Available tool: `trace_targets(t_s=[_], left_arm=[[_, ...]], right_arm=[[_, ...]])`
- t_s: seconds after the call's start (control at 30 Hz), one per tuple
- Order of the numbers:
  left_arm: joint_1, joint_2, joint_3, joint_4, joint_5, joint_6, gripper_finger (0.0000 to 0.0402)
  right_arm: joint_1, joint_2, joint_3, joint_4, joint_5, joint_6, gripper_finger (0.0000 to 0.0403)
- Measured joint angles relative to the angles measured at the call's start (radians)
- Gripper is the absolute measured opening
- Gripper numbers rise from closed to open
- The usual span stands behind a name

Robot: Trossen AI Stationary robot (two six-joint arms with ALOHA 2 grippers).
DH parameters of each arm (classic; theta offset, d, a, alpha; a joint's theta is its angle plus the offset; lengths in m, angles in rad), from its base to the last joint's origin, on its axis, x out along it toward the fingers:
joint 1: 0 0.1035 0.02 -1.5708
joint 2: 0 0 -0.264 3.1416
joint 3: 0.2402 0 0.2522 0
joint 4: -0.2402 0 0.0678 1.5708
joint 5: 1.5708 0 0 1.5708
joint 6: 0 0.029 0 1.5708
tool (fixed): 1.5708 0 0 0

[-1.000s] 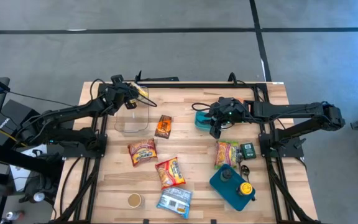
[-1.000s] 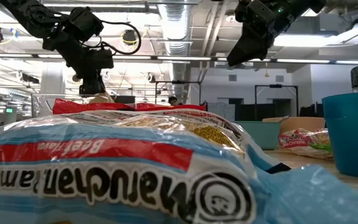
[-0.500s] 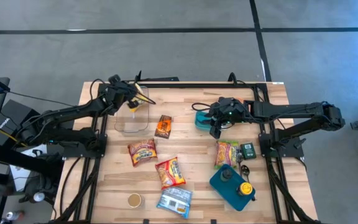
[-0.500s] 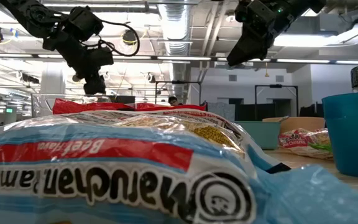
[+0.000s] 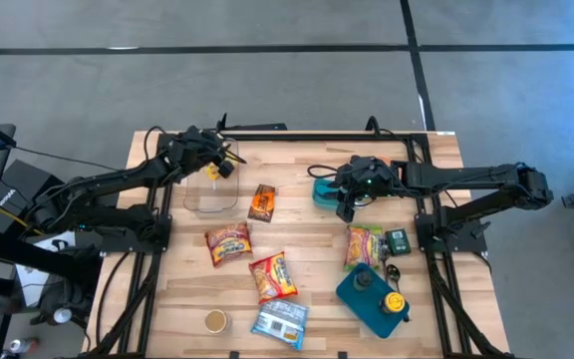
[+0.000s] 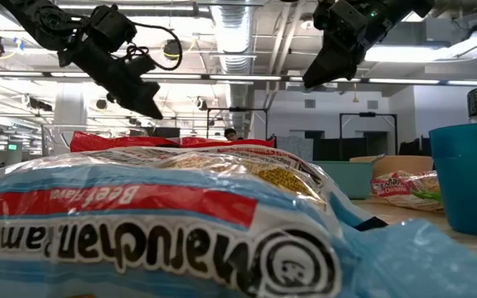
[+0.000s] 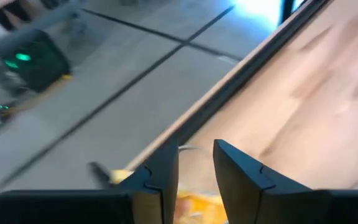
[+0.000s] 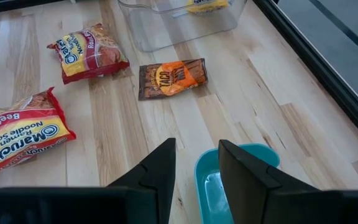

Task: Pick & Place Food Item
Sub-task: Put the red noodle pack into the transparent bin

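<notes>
A small yellow food packet (image 5: 214,172) lies inside the clear container (image 5: 210,194) at the table's far left; the right wrist view shows it there too (image 8: 207,5). My left gripper (image 5: 224,160) hangs just above the container's far rim. Its fingers stand apart with nothing between them, and the packet (image 7: 191,208) shows below the gap. My right gripper (image 5: 344,203) hovers open over the teal bowl (image 8: 235,180), holding nothing. A brown taco packet (image 8: 171,77) lies flat on the wood beside the container.
Ramen packets lie at mid-table (image 5: 228,242) (image 5: 273,276), near the front edge (image 5: 280,323) and to the right (image 5: 364,245). A teal bin with a yellow-capped and a black-capped jar in it, a small cup (image 5: 215,320) and a dark green box (image 5: 398,240) also stand on the table.
My left gripper has stayed over the container and tilted well off straight down, so its fingers now slant in the low view. The yellow packet that stuck out from its fingertips has dropped into the clear container. My right arm has kept still.
</notes>
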Motion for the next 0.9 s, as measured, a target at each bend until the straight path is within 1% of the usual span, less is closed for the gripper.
trace_targets(t_s=[0.2,0.3,0.47,0.6,0.9], left_arm=[[0.000,0.000,0.000,0.008,0.171,-0.111,0.0084],[-0.014,0.000,0.000,0.009,0.229,-0.137,0.0080],[-0.072,-0.017,0.000,0.030,0.244,-0.151,0.0072],[-0.135,-0.069,0.000,0.031,0.244,-0.151,0.0063],[-0.338,-0.206,0.000,0.030,0.244,-0.151,0.0039]], right_arm=[[0.000,0.000,0.000,0.000,0.000,0.000,0.0115],[0.000,0.000,0.000,0.000,0.000,0.000,0.0115],[0.000,0.000,0.000,0.000,0.000,0.000,0.0115],[0.000,0.000,0.000,0.004,0.000,0.001,0.0115],[0.000,0.000,0.000,0.004,0.000,0.000,0.0115]])
